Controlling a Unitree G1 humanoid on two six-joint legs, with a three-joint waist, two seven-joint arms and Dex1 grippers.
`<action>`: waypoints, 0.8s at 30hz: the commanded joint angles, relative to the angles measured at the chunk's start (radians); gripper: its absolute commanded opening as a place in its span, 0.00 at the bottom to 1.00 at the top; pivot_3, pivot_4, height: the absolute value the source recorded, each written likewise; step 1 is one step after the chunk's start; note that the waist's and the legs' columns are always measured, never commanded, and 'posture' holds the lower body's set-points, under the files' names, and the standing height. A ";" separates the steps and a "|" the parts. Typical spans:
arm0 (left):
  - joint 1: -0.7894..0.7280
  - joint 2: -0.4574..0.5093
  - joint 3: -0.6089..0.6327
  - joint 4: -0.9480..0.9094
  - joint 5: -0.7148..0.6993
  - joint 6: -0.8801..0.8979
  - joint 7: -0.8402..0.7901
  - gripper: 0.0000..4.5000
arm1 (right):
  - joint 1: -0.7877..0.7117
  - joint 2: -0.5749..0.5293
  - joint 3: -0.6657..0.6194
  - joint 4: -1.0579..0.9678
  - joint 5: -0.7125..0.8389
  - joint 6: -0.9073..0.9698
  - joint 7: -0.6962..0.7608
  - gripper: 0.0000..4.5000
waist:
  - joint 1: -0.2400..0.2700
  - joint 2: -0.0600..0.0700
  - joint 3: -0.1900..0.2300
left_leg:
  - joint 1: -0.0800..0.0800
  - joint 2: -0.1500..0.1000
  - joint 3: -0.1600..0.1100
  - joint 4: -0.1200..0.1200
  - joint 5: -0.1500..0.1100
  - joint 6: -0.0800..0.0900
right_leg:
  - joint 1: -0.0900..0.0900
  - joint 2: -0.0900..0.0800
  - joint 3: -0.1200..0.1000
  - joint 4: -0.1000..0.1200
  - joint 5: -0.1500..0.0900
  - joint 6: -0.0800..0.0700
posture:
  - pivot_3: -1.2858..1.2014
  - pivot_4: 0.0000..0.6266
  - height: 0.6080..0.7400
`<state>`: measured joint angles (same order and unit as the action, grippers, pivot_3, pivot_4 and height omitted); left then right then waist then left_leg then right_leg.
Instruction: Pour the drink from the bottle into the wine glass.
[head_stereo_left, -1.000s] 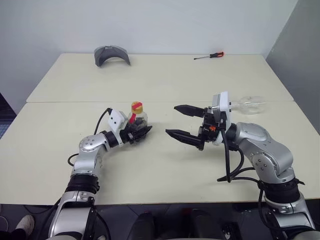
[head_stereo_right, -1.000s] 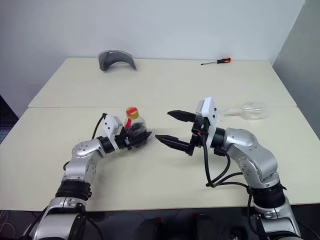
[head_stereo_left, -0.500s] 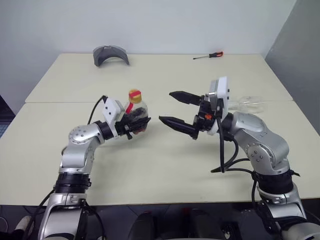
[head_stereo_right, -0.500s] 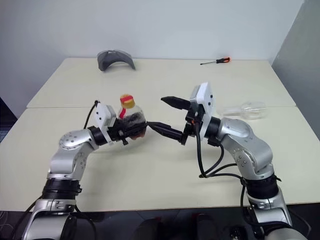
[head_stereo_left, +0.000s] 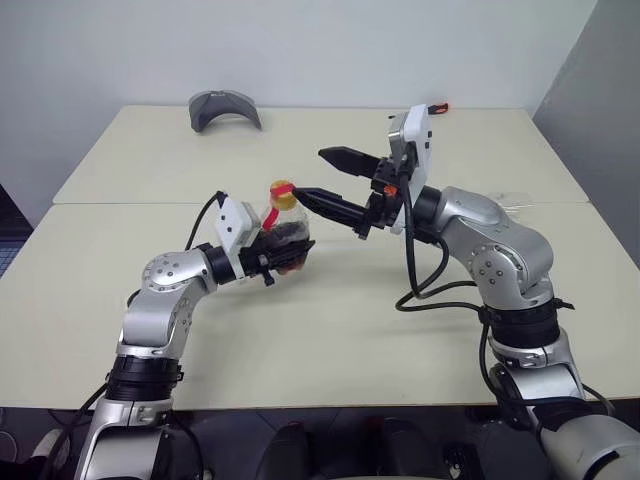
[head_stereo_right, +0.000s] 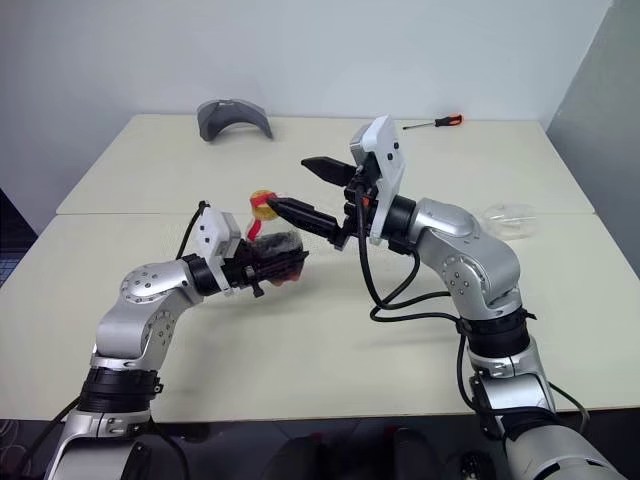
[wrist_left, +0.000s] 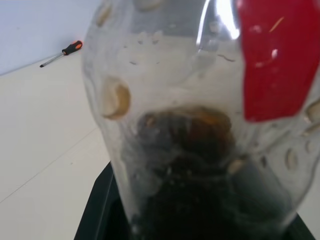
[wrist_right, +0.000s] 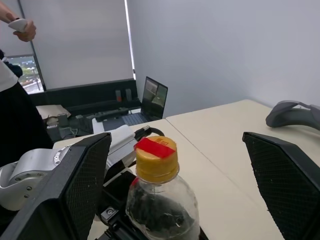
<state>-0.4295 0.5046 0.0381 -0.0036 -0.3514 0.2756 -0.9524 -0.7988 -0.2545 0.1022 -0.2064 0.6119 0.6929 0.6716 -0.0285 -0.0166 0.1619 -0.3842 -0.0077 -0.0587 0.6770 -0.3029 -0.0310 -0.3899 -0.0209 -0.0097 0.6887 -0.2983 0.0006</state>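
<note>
The bottle (head_stereo_left: 283, 222) sits a little left of centre in the head views, lifted clear of the table (head_stereo_left: 330, 320) and held upright with a slight lean. Its yellow-and-red cap (head_stereo_left: 283, 193) is at the top, and the dark drink (head_stereo_left: 288, 240) fills only the lower part of the clear body. The left gripper (head_stereo_left: 287, 250) is clamped around that lower body, its black fingers (head_stereo_left: 292, 262) pressed against the plastic. In the left wrist view the bottle wall, with its red label strip (wrist_left: 277, 55), stands right against the camera.

The right gripper (head_stereo_left: 320, 175) reaches in from the right of the frame with its jaws spread wide, holding nothing. Its lower finger (head_stereo_left: 330, 205) has its tip just beside the cap; the upper finger (head_stereo_left: 345, 158) stands above and behind it. In the right wrist view the cap (wrist_right: 156, 158) stands between the two open fingers, apart from both.

The wine glass (head_stereo_right: 508, 217) lies on its side at the right of the table, well apart from the bottle and partly hidden behind the right arm.

At the table's far edge, a grey curved object (head_stereo_left: 224, 108) lies at upper left. A screwdriver (head_stereo_right: 433, 123) with a red handle lies at upper right.

A person's hand (wrist_right: 22, 29) shows at the upper left of the right wrist view.
</note>
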 joint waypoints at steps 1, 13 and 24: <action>-0.040 -0.009 -0.002 -0.028 -0.016 -0.013 0.008 0.37 | -0.011 0.004 0.007 -0.035 0.016 0.007 0.015 1.00 | 0.000 0.000 0.000 | 0.000 0.000 0.000 0.000 0.000 0.000 | 0.000 0.000 0.000 0.000 0.000 0.000 | 0.52 0.24 1.00; -0.071 -0.033 -0.012 -0.021 -0.050 0.013 -0.016 0.32 | -0.045 0.042 0.015 0.015 -0.025 -0.015 -0.001 1.00 | -0.001 0.000 0.000 | 0.000 0.000 0.000 0.000 0.000 0.000 | 0.000 0.000 0.000 0.000 0.000 0.000 | 0.52 0.24 1.00; -0.087 -0.025 -0.011 0.004 -0.042 -0.004 -0.034 0.29 | -0.066 0.065 0.012 0.054 -0.051 -0.030 0.004 0.96 | -0.001 0.000 0.000 | 0.000 0.000 0.000 0.000 0.000 -0.001 | 0.000 0.000 0.000 0.000 0.000 0.000 | 0.52 0.24 1.00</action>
<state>-0.4882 0.4702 0.0142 0.0151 -0.3780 0.2964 -0.9762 -0.8386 -0.1923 0.1221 -0.1433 0.5606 0.6838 0.6718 -0.0293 -0.0165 0.1620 -0.3842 -0.0077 -0.0587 0.6768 -0.3025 -0.0317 -0.3901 -0.0209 -0.0097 0.6887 -0.2983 0.0006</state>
